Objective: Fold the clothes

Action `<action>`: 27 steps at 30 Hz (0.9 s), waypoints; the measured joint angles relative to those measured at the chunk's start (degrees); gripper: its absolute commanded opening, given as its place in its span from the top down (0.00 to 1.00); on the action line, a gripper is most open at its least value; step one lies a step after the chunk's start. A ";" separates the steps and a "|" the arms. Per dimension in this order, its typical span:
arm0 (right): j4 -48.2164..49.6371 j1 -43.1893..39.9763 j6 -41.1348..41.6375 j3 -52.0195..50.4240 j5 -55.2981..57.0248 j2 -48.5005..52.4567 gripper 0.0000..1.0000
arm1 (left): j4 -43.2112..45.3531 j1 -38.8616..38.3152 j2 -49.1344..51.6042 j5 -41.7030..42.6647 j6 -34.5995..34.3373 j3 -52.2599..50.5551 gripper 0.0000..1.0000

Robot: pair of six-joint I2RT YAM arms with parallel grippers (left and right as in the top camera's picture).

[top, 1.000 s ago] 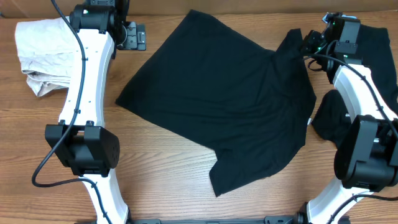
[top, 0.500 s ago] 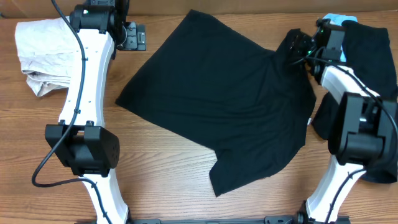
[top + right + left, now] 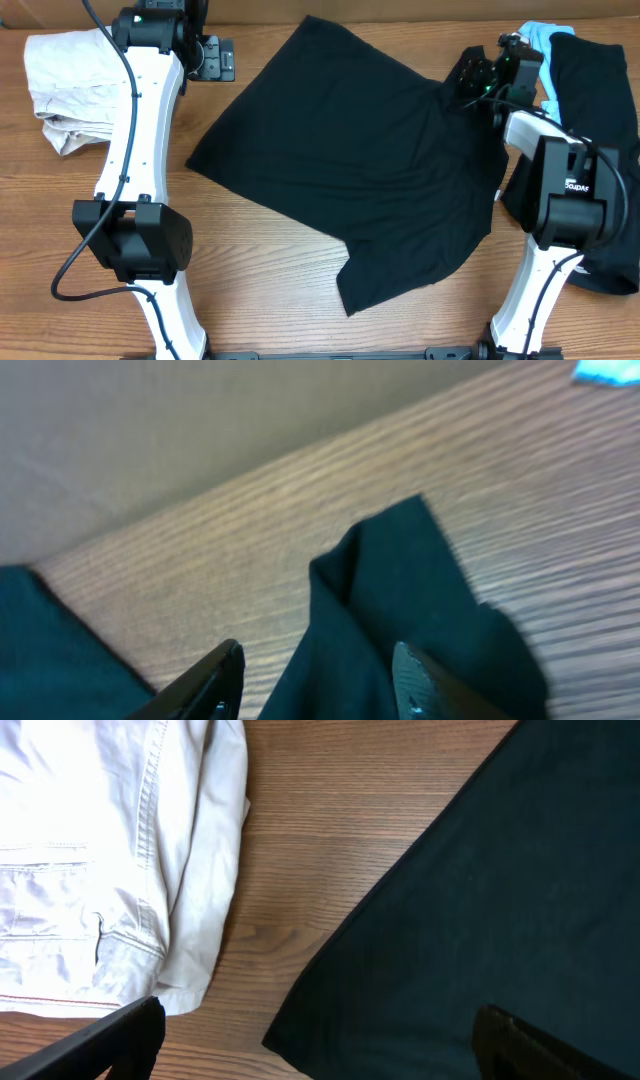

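Fabric of this kind looks light, limp and not slippery. At the far left lies a pale beige garment point(image 3: 62, 90), which is not part of the job. The left gripper point(image 3: 318, 1015) hangs beside it with jaws wide apart and nothing in them. In the middle of the table point(image 3: 260, 260) the black T-shirt point(image 3: 350, 150) lies spread flat and turned diagonally. I judge that its long axis runs from the hem at upper left to the neck at lower right. A sleeve or a corner seems the best place to pinch it. The right gripper point(image 3: 318, 652) stands part open over the upper sleeve point(image 3: 400, 590), not clamped. Further right lie a light-blue piece point(image 3: 545, 35) and other black clothes point(image 3: 605, 60).
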 measured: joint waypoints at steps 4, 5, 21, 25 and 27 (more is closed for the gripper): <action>0.02 0.72 -0.74 0.00 -0.39 1.14 0.79 | 0.00 0.00 0.00 0.00 -0.02 0.00 0.00; 0.00 0.96 -0.70 0.00 -0.52 1.22 0.87 | 0.04 0.00 0.00 0.00 0.00 0.00 0.00; -27.54 -0.33 0.44 13.16 0.35 0.79 0.96 | 0.85 0.00 0.00 0.00 0.00 0.00 0.00; -40.50 -1.03 0.57 17.44 0.46 -0.48 0.96 | 0.90 0.00 0.00 0.00 0.00 0.00 0.00; -46.16 -1.64 0.72 19.47 0.50 -1.14 0.96 | 0.90 0.00 0.00 0.00 -0.02 0.00 0.00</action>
